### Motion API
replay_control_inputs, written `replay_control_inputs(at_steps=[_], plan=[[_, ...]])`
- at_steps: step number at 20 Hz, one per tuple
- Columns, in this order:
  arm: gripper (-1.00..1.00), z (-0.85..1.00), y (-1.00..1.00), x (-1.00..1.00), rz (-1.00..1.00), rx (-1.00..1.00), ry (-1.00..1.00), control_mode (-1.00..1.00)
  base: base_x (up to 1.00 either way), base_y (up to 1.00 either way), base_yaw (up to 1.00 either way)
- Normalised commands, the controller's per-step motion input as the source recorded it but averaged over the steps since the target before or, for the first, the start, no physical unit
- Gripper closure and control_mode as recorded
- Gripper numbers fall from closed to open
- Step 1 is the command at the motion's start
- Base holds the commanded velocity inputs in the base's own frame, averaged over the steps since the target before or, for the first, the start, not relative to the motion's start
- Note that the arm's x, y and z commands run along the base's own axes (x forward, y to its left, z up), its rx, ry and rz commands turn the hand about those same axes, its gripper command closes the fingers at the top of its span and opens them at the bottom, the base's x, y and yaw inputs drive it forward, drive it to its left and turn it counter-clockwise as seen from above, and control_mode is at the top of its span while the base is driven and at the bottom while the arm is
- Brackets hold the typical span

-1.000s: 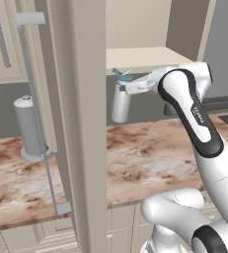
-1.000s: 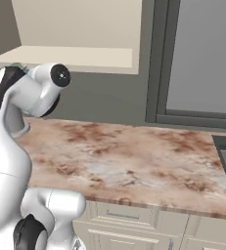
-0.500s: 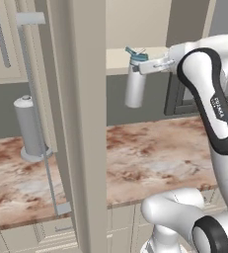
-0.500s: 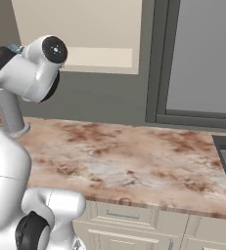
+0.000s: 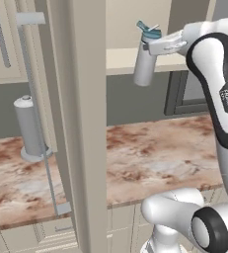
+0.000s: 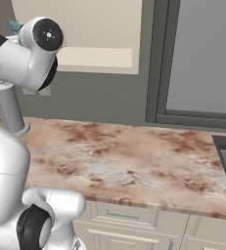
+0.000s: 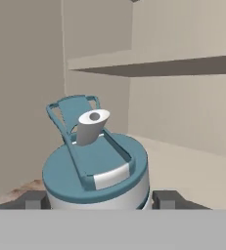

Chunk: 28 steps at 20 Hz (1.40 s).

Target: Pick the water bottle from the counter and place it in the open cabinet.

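Left base view: counter (image 5: 155, 158), marble slab, below. Open cabinet (image 5: 130, 57), beige, door (image 5: 83, 123) swung forward. Water bottle (image 5: 145, 62), teal cap, held aloft at cabinet's bottom edge. Gripper (image 5: 152, 45), clamped around bottle's neck.

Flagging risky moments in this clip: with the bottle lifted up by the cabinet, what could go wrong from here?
1. The water bottle hangs tilted from the gripper, held near its teal cap; its base sits below the open cabinet floor edge, so pushing forward now may knock it against that edge.
2. A grip so high on the bottle could let it swing or slip, dropping to the counter.
3. Set down tilted, it might topple on the shelf.
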Motion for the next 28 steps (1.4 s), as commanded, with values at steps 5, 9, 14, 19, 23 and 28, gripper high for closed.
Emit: replay_control_inputs(at_steps=[5, 9, 14, 19, 23, 28], plan=[[1.00, 0.33, 0.00, 0.01, 0.00, 0.00, -0.23, -1.00, 0.00, 0.00, 0.00], [1.00, 0.07, 0.00, 0.25, 0.00, 0.00, 0.00, -1.00, 0.00, 0.00, 0.00], [1.00, 0.09, 0.00, 0.34, 0.00, 0.00, 0.02, -1.00, 0.00, 0.00, 0.00], [1.00, 0.00, 0.00, 0.53, 0.00, 0.00, 0.10, -1.00, 0.00, 0.00, 0.00], [1.00, 0.00, 0.00, 0.59, 0.00, 0.00, 0.05, -1.00, 0.00, 0.00, 0.00], [1.00, 0.00, 0.00, 0.54, 0.00, 0.00, 0.01, -1.00, 0.00, 0.00, 0.00]])
